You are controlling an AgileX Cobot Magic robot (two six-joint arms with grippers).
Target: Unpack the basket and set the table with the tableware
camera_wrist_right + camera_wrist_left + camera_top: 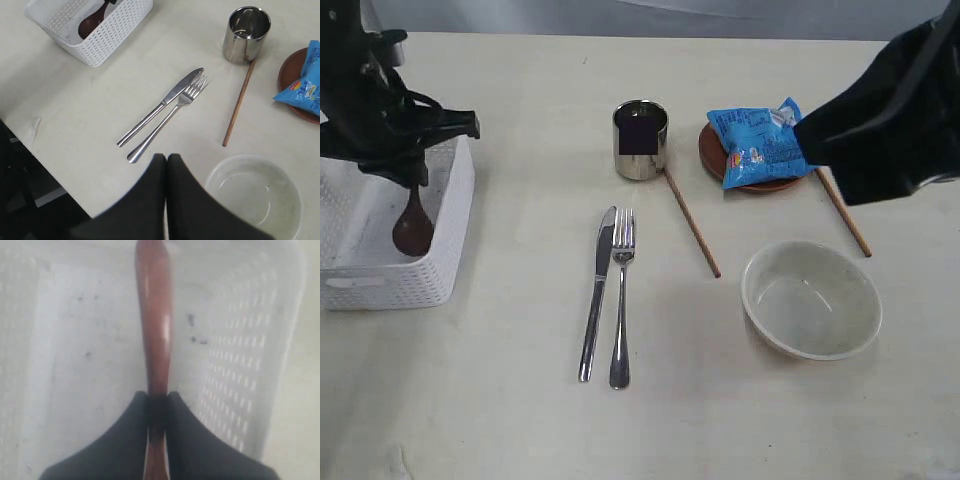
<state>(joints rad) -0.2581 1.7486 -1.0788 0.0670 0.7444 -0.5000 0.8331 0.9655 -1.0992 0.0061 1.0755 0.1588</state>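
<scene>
The dark brown wooden spoon point(412, 225) hangs bowl-down inside the white basket point(445, 250) at the table's left. My left gripper point(413, 182) is shut on the spoon point(154, 330) by its handle, over the basket floor point(85, 365). On the cream table point(500, 400) lie the steel knife point(596, 292) and fork point(621, 297), the steel cup point(640, 140), two chopsticks point(692, 222), the off-white bowl point(810, 298) and the brown plate point(712, 155). My right gripper point(166, 160) is shut and holds nothing, raised over the table near the bowl point(255, 195).
A blue snack bag point(760, 145) lies on the brown plate. One chopstick point(843, 212) lies to the right of the plate, partly under my right arm. The table's near edge point(55, 180) shows in the right wrist view, with dark floor beyond it.
</scene>
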